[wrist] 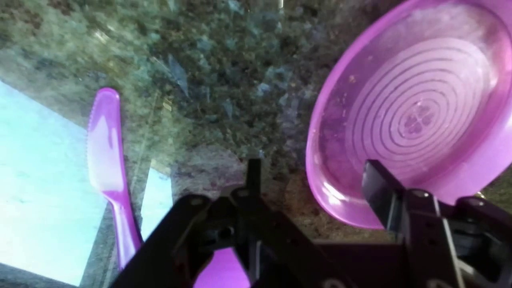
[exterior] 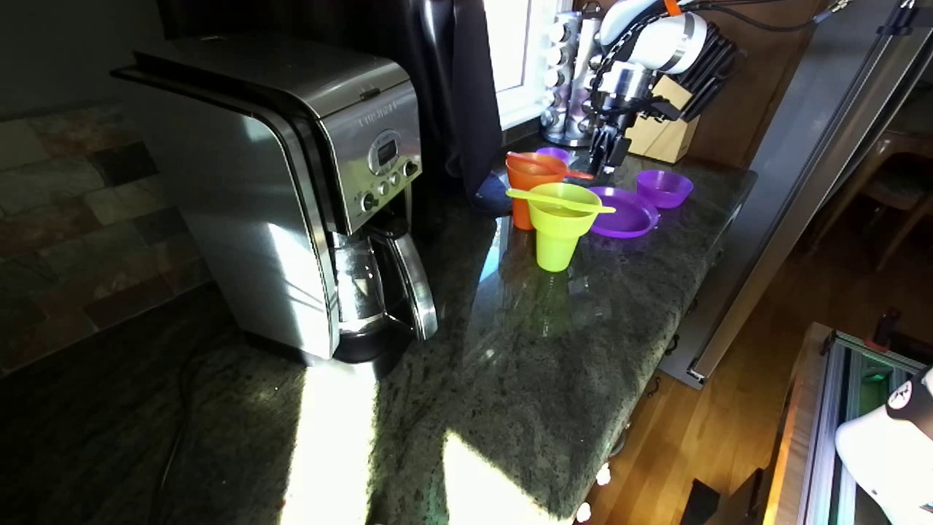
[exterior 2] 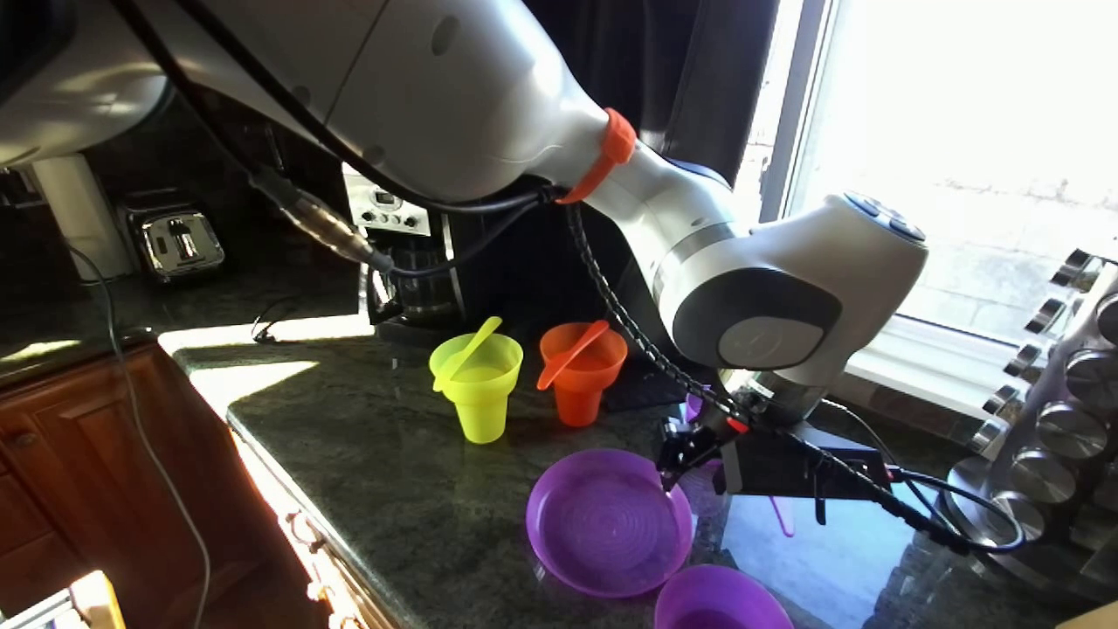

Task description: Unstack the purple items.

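Note:
A wide shallow purple dish [exterior: 633, 211] lies on the counter; it also shows in an exterior view [exterior 2: 609, 524] and in the wrist view [wrist: 416, 116]. A deeper purple bowl [exterior: 663, 188] stands beside it, cut off in an exterior view [exterior 2: 721, 603]. Another purple item [exterior: 555, 154] is mostly hidden behind the orange cup. A purple knife [wrist: 106, 152] lies flat in the wrist view. A purple piece [wrist: 224, 272] shows behind my gripper, too covered to identify. My gripper [wrist: 313, 163] is open and empty, one fingertip over the dish's inside, the other outside its rim.
A yellow-green cup [exterior 2: 480, 384] and an orange cup [exterior 2: 583, 376], each with a spoon across it, stand near the dish. A coffee maker [exterior: 313, 182], spice rack [exterior: 568, 80] and knife block [exterior: 665, 127] stand on the counter [exterior: 525, 379]. The window [exterior 2: 961, 175] is behind.

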Robot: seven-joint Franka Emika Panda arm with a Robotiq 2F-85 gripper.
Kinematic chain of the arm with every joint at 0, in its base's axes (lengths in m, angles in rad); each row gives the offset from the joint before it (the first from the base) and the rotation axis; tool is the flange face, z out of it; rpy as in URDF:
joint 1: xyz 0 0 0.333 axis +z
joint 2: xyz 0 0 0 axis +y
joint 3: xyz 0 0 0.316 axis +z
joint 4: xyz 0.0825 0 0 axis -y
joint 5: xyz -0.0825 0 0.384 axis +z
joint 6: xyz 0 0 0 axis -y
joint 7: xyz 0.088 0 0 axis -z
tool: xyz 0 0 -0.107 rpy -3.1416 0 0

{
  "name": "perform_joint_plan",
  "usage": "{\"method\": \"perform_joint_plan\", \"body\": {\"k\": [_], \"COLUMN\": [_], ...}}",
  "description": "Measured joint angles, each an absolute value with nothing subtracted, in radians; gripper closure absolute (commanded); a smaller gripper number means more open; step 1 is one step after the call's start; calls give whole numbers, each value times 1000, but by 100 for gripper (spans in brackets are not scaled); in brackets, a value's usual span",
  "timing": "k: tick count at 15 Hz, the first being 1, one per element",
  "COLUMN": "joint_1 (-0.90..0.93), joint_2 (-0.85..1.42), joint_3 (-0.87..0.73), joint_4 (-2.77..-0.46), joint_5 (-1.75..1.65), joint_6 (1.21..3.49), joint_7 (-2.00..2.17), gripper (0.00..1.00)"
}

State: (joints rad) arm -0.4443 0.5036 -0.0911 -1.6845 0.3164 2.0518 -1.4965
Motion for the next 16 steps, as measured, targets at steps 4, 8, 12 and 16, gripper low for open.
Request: {"method": "perform_joint_plan", "body": {"k": [4,8,12,16], "joint_1": [-444,-445,-455,-467], "joint_2": [491,466,455,457], "joint_3": [-111,-151,-165,-165], "joint_4": [-1685,-1687,-1704,-1745], "joint_5": [273,203,187,187], "joint_6": [2052,2062,2129,2221], "joint_7": [-1495,-1490,-1518,-1558], "gripper": [0,0,0,0]}}
